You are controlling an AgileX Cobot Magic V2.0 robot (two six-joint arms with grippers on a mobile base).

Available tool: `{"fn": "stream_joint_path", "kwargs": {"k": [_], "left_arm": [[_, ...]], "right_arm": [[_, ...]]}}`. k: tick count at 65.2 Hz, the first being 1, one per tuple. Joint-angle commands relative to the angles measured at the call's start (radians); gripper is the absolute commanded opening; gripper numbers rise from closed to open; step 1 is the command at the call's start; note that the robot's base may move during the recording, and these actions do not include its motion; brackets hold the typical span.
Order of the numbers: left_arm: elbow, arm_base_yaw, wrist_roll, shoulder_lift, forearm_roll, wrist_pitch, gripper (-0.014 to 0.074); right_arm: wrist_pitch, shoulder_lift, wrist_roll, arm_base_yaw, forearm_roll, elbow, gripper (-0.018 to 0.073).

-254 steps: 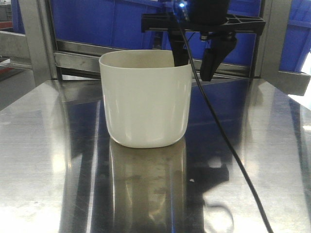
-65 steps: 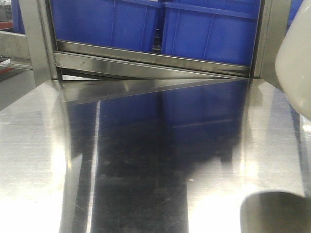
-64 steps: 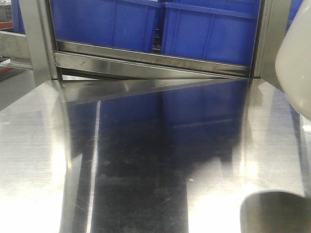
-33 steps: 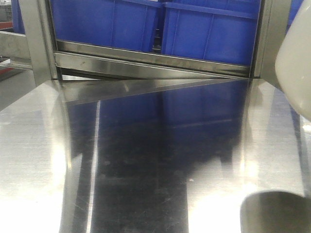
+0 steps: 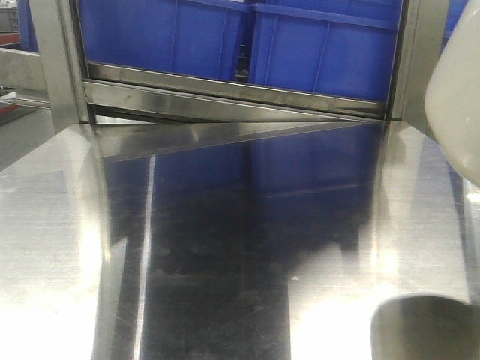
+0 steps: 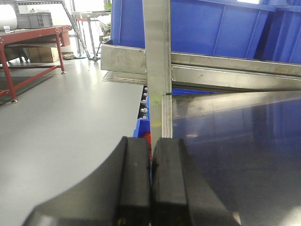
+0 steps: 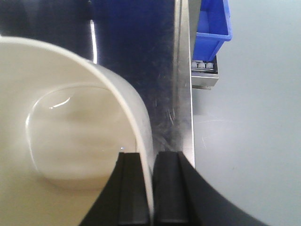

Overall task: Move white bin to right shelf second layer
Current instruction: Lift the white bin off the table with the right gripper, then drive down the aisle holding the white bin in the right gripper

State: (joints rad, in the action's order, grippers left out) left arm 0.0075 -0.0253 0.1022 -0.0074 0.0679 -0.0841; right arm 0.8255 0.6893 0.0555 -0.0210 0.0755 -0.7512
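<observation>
The white bin (image 5: pixel 459 90) hangs in the air at the right edge of the front view, above the steel tabletop (image 5: pixel 225 247). Only its rounded left side shows there. In the right wrist view I look down into its glossy cream inside (image 7: pixel 70 136). My right gripper (image 7: pixel 151 162) is shut on the bin's rim wall, one finger inside and one outside. My left gripper (image 6: pixel 151 157) is shut and empty, over the table's left front corner. Small white rollers (image 7: pixel 203 66) show under a blue crate beyond the table's right edge. I cannot tell which shelf layer they belong to.
Blue crates (image 5: pixel 315 45) sit on the steel rack behind the table, between upright posts (image 5: pixel 56 60). A steel post (image 6: pixel 157 61) stands just ahead of my left gripper. Grey floor (image 7: pixel 254 141) lies right of the table edge. A red bench (image 6: pixel 28 42) is far left.
The bin stood mid-table with my right gripper on its rim 3.9 s ago. It is now lifted at the right edge of view. Nothing has moved in the last second.
</observation>
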Motion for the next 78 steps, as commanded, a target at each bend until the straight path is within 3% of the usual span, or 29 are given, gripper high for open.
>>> {"fn": "stream_joint_path", "kwargs": {"k": [1,78], "left_arm": [[0.037,-0.004,-0.003,-0.013,0.006,0.084,0.0085],[0.037,-0.004,-0.003,-0.013,0.006,0.084,0.0085]], "right_arm": [[-0.080,-0.005,-0.006,0.005,0.007,-0.031,0.0068],[-0.080,-0.003,-0.006,0.005,0.007,-0.031,0.0068]]}}
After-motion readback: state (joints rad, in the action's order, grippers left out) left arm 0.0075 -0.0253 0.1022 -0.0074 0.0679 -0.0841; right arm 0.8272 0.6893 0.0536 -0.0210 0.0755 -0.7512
